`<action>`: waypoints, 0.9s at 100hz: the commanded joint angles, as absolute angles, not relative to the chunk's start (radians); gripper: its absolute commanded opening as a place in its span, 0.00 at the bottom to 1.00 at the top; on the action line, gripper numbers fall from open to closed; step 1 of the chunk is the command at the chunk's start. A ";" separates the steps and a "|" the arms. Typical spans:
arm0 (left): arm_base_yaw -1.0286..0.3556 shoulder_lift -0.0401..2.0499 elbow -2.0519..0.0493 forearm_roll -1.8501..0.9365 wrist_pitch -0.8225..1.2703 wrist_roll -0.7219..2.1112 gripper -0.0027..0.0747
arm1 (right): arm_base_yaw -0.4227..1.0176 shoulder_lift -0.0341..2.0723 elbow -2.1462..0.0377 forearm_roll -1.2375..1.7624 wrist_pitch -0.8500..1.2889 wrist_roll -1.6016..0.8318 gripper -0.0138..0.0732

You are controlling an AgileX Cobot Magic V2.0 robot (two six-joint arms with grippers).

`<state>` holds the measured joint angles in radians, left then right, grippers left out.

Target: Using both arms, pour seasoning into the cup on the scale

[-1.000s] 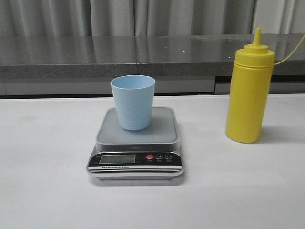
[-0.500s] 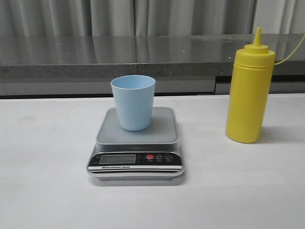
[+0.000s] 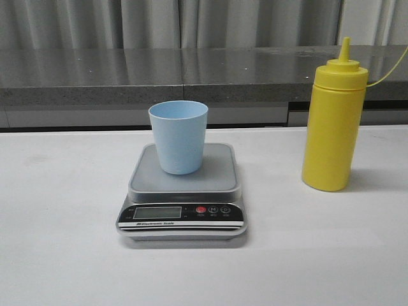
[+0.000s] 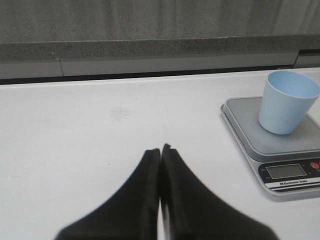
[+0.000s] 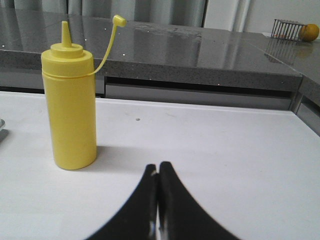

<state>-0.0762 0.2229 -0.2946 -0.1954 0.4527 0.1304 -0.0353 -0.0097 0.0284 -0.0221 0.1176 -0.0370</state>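
The pale blue cup (image 3: 178,136) stands upright on the steel platform of the silver-grey scale (image 3: 183,194) at the table's middle; cup (image 4: 287,102) and scale (image 4: 280,145) also show in the left wrist view. The yellow seasoning bottle (image 3: 334,121) stands upright at the right, its nozzle uncapped; it also shows in the right wrist view (image 5: 71,112), with the little cap hanging on a strap (image 5: 119,20). My left gripper (image 4: 160,148) is shut and empty, to the left of the scale. My right gripper (image 5: 158,166) is shut and empty, to the right of the bottle. Neither arm shows in the front view.
A dark grey stone counter (image 3: 191,73) runs along the back behind the white table (image 3: 64,191), with curtains above it. A wire basket with an orange fruit (image 5: 309,32) sits on the counter far to the right.
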 commanded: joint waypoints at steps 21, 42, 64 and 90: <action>0.027 0.162 -0.192 -0.138 0.205 0.087 0.01 | -0.043 -0.032 0.010 -0.020 0.040 -0.050 0.09; 0.045 0.082 -0.069 0.016 0.083 -0.116 0.01 | -0.043 -0.032 0.010 -0.020 0.040 -0.050 0.09; 0.045 -0.008 0.036 0.018 0.014 -0.094 0.01 | -0.043 -0.032 0.010 -0.020 0.040 -0.050 0.09; 0.045 -0.035 0.042 0.000 0.033 -0.053 0.01 | -0.043 -0.032 0.010 -0.020 0.040 -0.050 0.09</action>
<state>0.0431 -0.0058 0.0011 0.0097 0.1113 -0.0570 -0.0353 -0.0097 0.0284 -0.0221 0.1176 -0.0391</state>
